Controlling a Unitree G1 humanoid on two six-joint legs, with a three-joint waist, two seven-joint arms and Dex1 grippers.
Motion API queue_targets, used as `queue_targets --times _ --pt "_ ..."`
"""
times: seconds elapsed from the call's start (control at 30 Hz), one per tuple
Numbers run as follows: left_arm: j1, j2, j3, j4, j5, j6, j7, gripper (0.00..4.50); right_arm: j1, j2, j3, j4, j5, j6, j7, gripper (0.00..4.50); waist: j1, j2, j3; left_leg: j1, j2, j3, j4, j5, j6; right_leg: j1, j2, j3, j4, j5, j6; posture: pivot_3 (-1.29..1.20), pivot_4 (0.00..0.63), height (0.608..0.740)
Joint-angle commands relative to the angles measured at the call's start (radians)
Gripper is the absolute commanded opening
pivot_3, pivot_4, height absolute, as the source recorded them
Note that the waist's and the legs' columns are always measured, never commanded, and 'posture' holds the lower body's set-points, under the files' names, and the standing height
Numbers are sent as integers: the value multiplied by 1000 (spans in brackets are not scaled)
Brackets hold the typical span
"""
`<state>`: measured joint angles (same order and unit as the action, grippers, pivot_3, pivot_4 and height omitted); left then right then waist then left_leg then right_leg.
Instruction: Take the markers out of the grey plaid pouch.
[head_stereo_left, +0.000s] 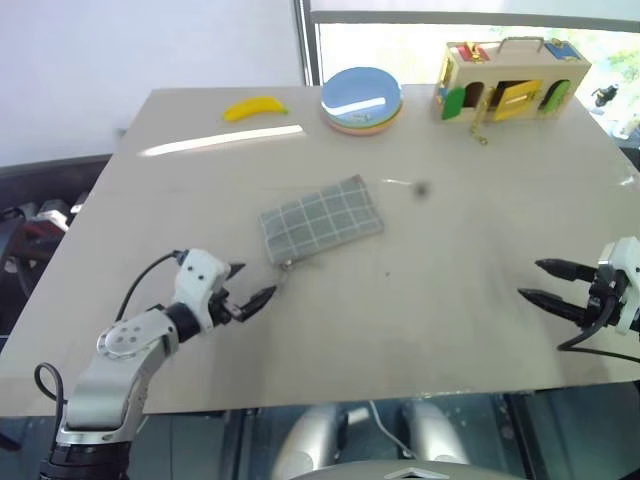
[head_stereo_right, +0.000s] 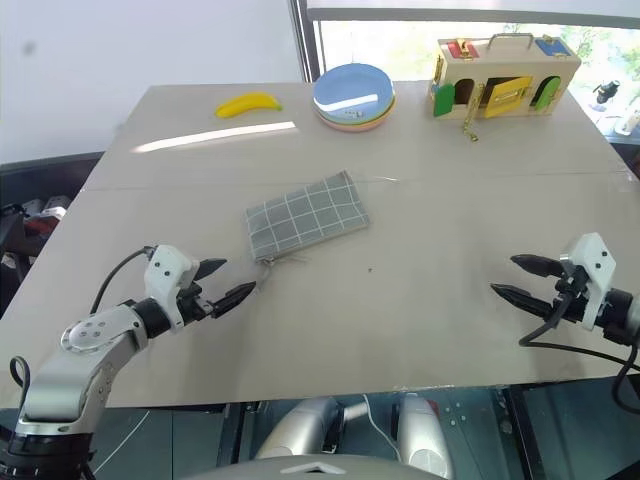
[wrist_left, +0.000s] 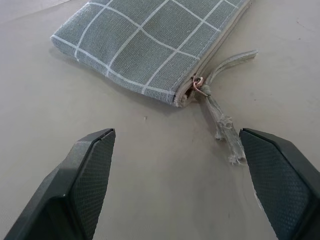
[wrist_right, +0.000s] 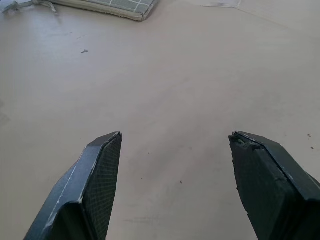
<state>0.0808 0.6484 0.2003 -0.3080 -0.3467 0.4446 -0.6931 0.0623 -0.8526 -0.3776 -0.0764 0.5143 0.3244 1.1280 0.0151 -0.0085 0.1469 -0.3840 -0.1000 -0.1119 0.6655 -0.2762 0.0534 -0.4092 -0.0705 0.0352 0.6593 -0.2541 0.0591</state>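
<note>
The grey plaid pouch (head_stereo_left: 322, 219) lies flat in the middle of the table, zipped shut, with its zipper pull and cord (wrist_left: 220, 107) trailing off the near corner. The markers are hidden. My left gripper (head_stereo_left: 248, 284) hangs open just short of that corner, its fingertips pointing at the pull, touching nothing. At the table's right edge, well away from the pouch, my right gripper (head_stereo_left: 540, 281) stands open and empty over bare tabletop, pointing left.
At the back of the table (head_stereo_left: 420, 320) lie a yellow banana (head_stereo_left: 254, 107), a stack of round plates with a blue one on top and a wooden latch-board box (head_stereo_left: 511, 80). A window runs behind the table's far edge.
</note>
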Motion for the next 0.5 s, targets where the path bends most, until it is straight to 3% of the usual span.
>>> queue_targets --times 0.03,0.5 --pt "4 13 33 -52 -24 -20 -15 4157 -2 -9 -21 -12 7 -16 7 3464 0 0 0 0 0 0 0 0 0 0 0 0 0 0 0 0 150 740" --pt "17 20 54 -55 -39 -13 -33 4157 10 -8 -26 -7 8 -26 8 3464 0 0 0 0 0 0 0 0 0 0 0 0 0 0 0 0 150 740"
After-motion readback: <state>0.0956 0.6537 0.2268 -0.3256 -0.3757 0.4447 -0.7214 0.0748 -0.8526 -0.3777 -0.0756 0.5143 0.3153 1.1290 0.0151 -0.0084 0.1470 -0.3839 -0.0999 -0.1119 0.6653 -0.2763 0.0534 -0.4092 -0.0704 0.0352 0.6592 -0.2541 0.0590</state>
